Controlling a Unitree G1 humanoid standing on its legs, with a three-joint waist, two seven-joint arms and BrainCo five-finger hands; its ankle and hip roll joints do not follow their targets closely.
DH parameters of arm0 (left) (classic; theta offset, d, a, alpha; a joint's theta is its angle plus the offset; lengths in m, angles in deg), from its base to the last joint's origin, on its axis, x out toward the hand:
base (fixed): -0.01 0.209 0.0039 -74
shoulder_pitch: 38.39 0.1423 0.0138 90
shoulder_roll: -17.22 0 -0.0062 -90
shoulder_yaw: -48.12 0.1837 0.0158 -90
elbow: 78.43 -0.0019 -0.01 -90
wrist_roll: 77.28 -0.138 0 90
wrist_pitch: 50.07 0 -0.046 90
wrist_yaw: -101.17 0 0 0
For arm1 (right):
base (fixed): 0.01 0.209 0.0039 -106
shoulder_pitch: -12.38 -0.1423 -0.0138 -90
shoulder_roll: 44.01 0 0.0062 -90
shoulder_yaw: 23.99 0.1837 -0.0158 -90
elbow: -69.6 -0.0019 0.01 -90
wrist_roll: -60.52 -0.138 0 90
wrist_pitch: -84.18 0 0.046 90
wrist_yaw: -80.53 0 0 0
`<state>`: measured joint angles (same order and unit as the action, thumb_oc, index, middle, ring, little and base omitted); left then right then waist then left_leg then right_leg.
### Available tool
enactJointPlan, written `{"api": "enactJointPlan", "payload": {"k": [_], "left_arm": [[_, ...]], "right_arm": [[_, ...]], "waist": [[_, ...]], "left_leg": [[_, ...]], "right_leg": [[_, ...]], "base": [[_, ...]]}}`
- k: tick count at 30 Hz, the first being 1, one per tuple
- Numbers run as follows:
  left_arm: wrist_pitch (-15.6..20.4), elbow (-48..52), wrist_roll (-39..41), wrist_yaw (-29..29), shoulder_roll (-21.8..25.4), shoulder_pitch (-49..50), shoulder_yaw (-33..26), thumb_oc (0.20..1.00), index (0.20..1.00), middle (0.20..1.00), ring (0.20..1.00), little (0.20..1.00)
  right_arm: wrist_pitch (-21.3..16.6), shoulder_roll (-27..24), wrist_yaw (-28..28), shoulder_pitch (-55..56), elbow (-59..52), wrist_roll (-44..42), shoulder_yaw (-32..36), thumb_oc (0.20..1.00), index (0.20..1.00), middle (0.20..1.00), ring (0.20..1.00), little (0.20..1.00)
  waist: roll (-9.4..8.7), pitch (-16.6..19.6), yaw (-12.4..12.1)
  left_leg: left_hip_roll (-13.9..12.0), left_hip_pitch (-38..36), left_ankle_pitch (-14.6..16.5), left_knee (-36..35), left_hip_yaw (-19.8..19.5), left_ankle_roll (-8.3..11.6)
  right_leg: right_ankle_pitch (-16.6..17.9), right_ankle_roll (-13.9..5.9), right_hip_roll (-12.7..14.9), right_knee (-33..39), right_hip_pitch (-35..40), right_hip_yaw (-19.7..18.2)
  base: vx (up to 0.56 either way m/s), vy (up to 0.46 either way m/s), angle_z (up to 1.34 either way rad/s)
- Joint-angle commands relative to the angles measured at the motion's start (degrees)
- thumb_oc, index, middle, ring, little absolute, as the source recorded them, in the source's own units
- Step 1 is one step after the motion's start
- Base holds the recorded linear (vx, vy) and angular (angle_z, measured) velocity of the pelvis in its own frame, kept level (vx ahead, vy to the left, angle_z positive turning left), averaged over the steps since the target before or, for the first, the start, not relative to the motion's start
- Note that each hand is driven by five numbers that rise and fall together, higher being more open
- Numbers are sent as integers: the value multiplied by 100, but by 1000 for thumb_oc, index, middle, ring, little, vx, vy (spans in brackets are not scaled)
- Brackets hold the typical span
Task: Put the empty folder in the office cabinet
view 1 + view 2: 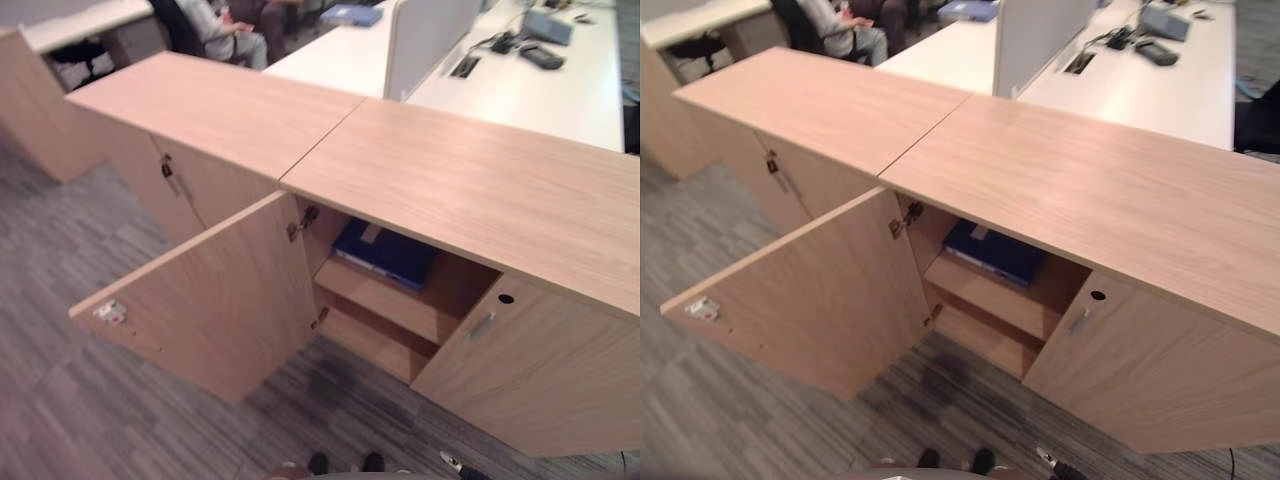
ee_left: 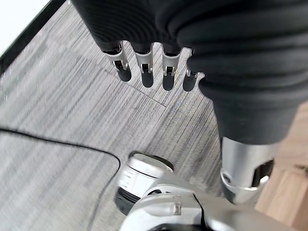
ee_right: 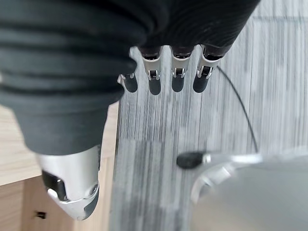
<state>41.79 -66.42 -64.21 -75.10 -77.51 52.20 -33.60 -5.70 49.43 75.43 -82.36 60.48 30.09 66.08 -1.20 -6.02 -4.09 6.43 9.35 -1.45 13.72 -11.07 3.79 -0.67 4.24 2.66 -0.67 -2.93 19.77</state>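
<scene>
Left hand [image 2: 154, 72] hangs over the grey carpet floor [image 2: 57, 125], fingers straight and relaxed, holding nothing. Office cabinet [image 1: 470, 190]: left door [image 1: 210, 300] swung wide, blue folder [image 1: 385, 252] lying flat on the upper shelf [image 1: 385, 300] inside, right door [image 1: 540, 370] closed. Right hand [image 3: 163, 77] likewise hangs above the floor beside the cabinet's wood edge, fingers loosely extended, empty.

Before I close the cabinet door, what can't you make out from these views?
- Dark blue folder on the upper shelf of the light wooden cabinet: its rear is hidden under the cabinet top, in both eye views.
- Lower shelf: its right part is hidden by the closed right door.
- Left hand, right hand: hanging over grey carpet, holding nothing.
</scene>
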Motion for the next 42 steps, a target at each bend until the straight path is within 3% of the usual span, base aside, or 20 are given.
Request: {"api": "enactJointPlan", "payload": {"k": [1,3,7,9,11,14,19,22,31,36,42], "left_arm": [[58,-75,344,156,10,85,-281,1000,1000,1000,1000,1000],[97,-188,510,275,102,216,-624,1000,1000,1000,1000,1000],[132,-225,759,370,301,345,-991,1000,1000,1000,1000,1000],[172,-94,835,361,447,454,-1167,1000,1000,1000,1000,1000],[209,-2,853,364,533,470,-1224,1000,1000,1000,1000,1000],[296,313,825,484,800,498,-1429,1000,1000,1000,1000,1000],[376,1163,826,618,1108,613,-1721,1000,1000,1000,1000,1000],[339,1078,834,581,1251,573,-1842,1000,1000,1000,1000,1000],[216,659,730,413,1561,460,-2072,1000,1000,1000,1000,1000],[122,378,716,213,2149,283,-2326,1000,1000,1000,1000,1000],[166,529,513,230,2428,-16,-2138,1000,1000,1000,1000,1000]], "right_arm": [[-122,33,-85,39,17,-150,-49,1000,1000,1000,1000,1000],[-138,24,-52,52,23,-143,-30,1000,1000,1000,1000,1000],[-174,-40,-24,152,-7,-435,303,1000,1000,1000,1000,1000],[-159,-108,-11,261,-10,-580,540,1000,1000,1000,1000,1000],[-164,-112,-8,275,-14,-586,591,1000,1000,1000,1000,1000],[-138,-114,18,289,-82,-613,706,1000,1000,1000,1000,1000],[-83,-106,57,405,-178,-611,845,1000,1000,1000,1000,1000],[-47,-134,73,431,-181,-575,902,1000,1000,1000,1000,1000],[-10,-223,116,491,-240,-499,983,1000,1000,1000,1000,1000],[-33,-240,199,531,-262,-564,963,1000,1000,1000,1000,1000],[-75,-223,223,513,-263,-553,843,1000,1000,1000,1000,1000]], "waist": [[49,-72,-38],[55,43,-51],[284,337,1],[448,472,7],[495,515,18],[620,543,-15],[673,602,-44],[670,633,-24],[689,651,-8],[668,664,46],[604,679,94]], "left_leg": [[-257,11,509,-302,245,-168],[-599,-322,520,-612,81,-141],[-853,-810,262,-1588,-223,-24],[-780,-1071,265,-1872,-303,-9],[-727,-1072,274,-1872,-292,-31],[-507,-1176,371,-1872,-269,-197],[-226,-1260,446,-1872,-190,-410],[-136,-1301,480,-1872,-114,-480],[3,-1405,555,-1872,180,-656],[4,-1482,596,-1871,363,-704],[-8,-1524,610,-1872,428,-700]], "right_leg": [[-189,-781,276,311,549,-254],[-212,-801,290,288,529,-439],[-276,-841,284,181,500,-441],[-243,-913,425,174,566,-381],[-195,-961,507,201,571,-350],[-47,-1132,771,145,521,-412],[92,-1322,1100,54,489,-485],[162,-1394,1206,56,487,-515],[418,-1527,1322,211,446,-714],[514,-1589,1336,318,469,-801],[525,-1621,1330,361,502,-819]], "base": [[17,44,0],[48,89,-7],[73,172,-19],[67,277,2],[14,257,13],[-14,261,13],[-18,249,-17],[-9,129,-5],[3,69,-24],[9,10,-16],[1,-15,-13]]}}
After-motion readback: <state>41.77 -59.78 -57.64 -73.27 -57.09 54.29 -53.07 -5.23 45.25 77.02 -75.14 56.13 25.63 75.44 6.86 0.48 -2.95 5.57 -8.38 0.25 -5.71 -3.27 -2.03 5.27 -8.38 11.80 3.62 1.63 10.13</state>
